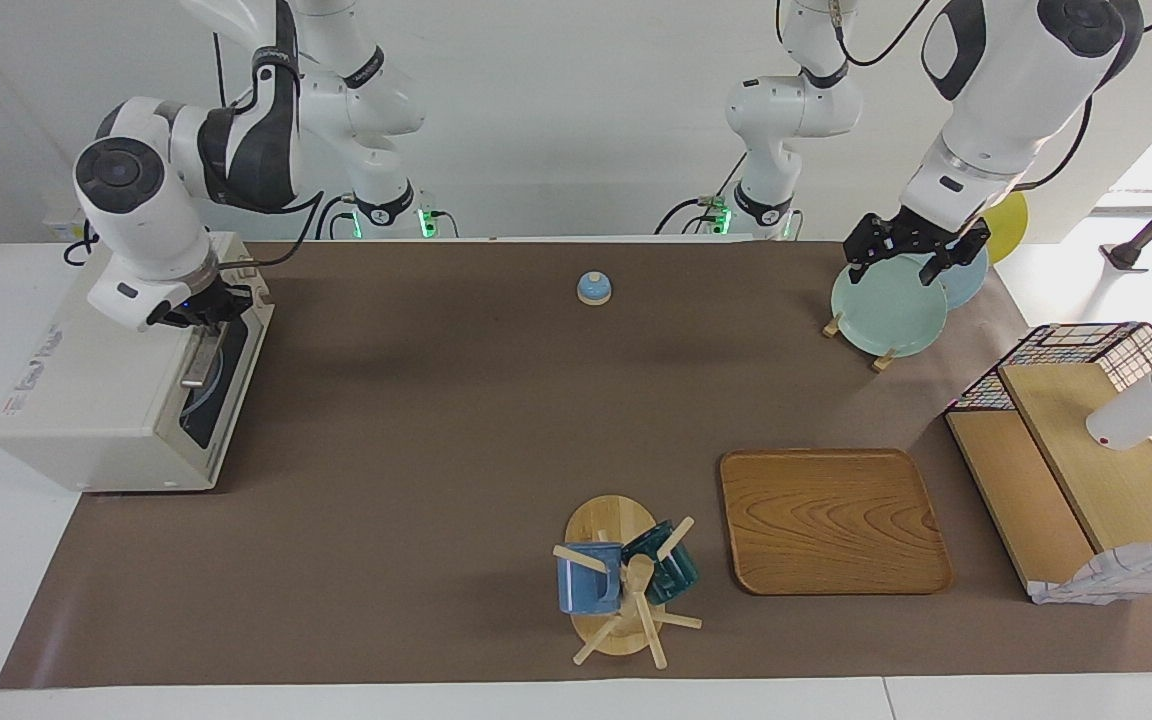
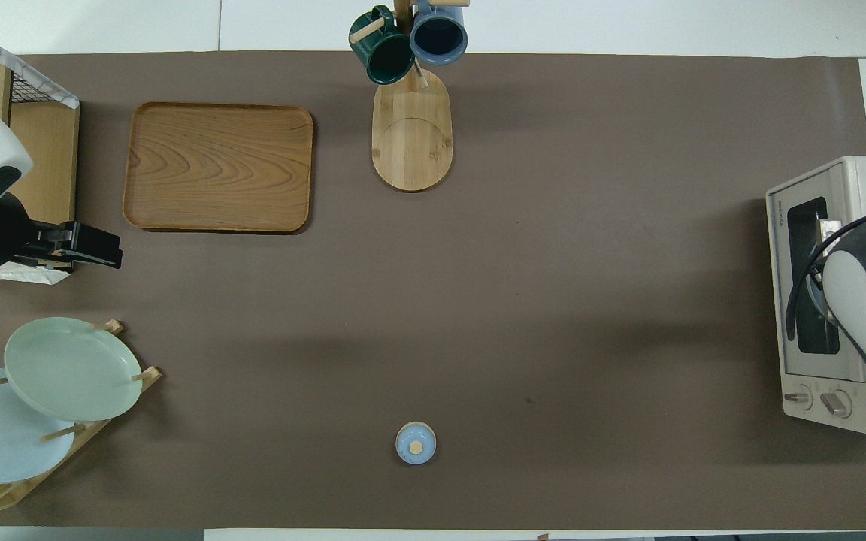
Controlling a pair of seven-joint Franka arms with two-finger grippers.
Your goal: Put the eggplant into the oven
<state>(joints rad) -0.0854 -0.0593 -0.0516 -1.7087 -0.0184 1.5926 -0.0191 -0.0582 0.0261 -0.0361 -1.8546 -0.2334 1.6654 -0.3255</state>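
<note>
Oven [image 1: 106,400]: at the right arm's end of the counter [image 1: 496,430], door up. Eggplant: unseen, probably inside. Right claw [image 1: 206,312]: pinched shut at the door's top edge; should seat the door flush, then lift clear. Left claw [image 1: 894,268]: wide, waiting over the plate rack [image 1: 886,312].

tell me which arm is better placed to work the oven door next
Right. The right gripper is shut at the oven's door handle; the left gripper hangs open over the plate rack at the left arm's end of the table.
</note>
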